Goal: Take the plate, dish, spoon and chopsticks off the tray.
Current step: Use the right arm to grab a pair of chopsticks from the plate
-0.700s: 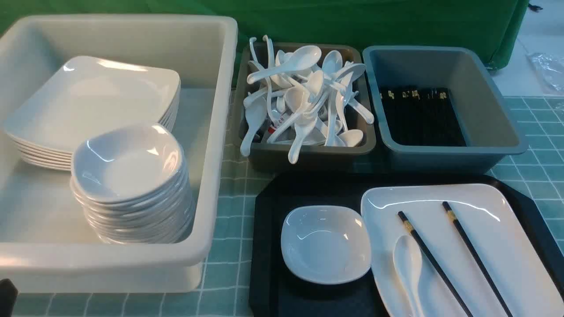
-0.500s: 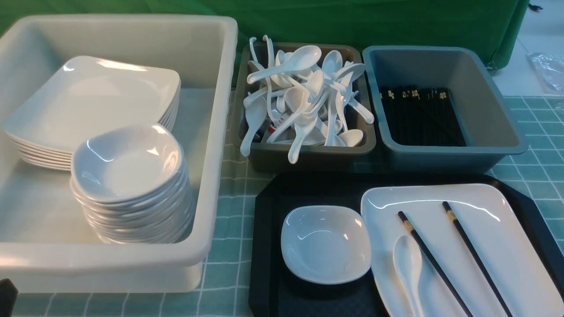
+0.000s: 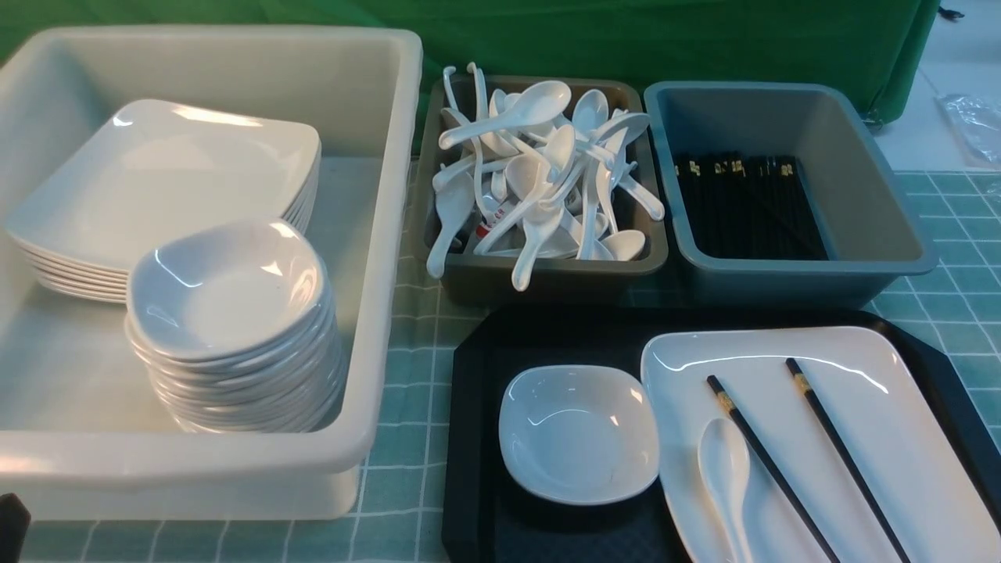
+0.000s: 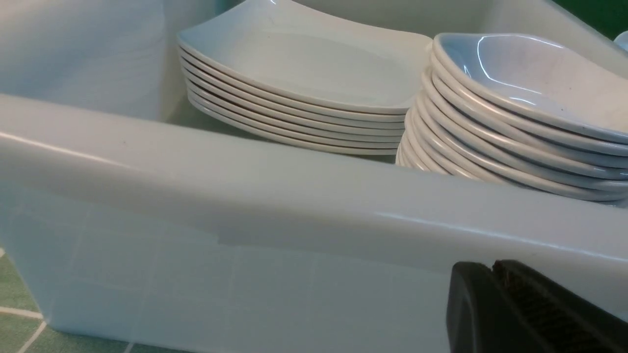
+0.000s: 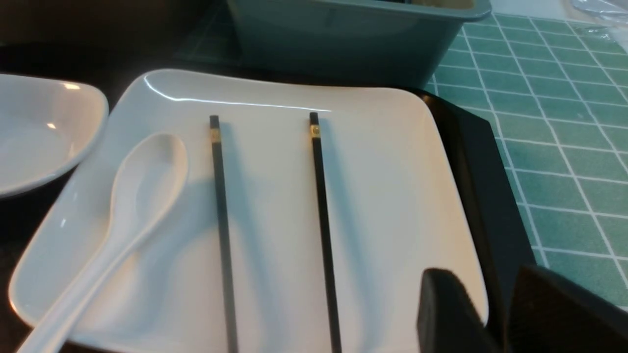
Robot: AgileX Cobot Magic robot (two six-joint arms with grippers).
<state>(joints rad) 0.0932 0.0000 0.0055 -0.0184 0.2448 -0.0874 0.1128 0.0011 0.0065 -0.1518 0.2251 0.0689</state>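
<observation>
Two black chopsticks with gold bands [image 3: 844,453], one white glossy Chinese-style spoon [image 3: 726,477] and one large white rounded-square plate [image 3: 844,344] sit with one small white rounded-square dish [image 3: 579,438] on the black cut-corner plastic tray [image 3: 477,438]; the first three items lie on the plate, while the dish is beside it at my left, their rims meeting or nearly so.

Bare tray shows left of the dish and on its near side; the plate's far edge runs close to the tray's raised rim; green checked cloth [image 3: 403,469] shows between tray and white plastic tub [image 3: 383,258].

My left pincer [image 4: 490,267] is pressed together outside the tub's near wall; my right pincer [image 5: 483,274] is spread near one corner of the plate, holding nothing.

The front view shows just a dark tip of my left pincer; the right wrist view shows the spoon apart from the chopsticks, and the left wrist view the layered edges of one stack of white plates [image 4: 314,63], at least five, next to one stack of white bowls [image 4: 520,113], at least eight.
</observation>
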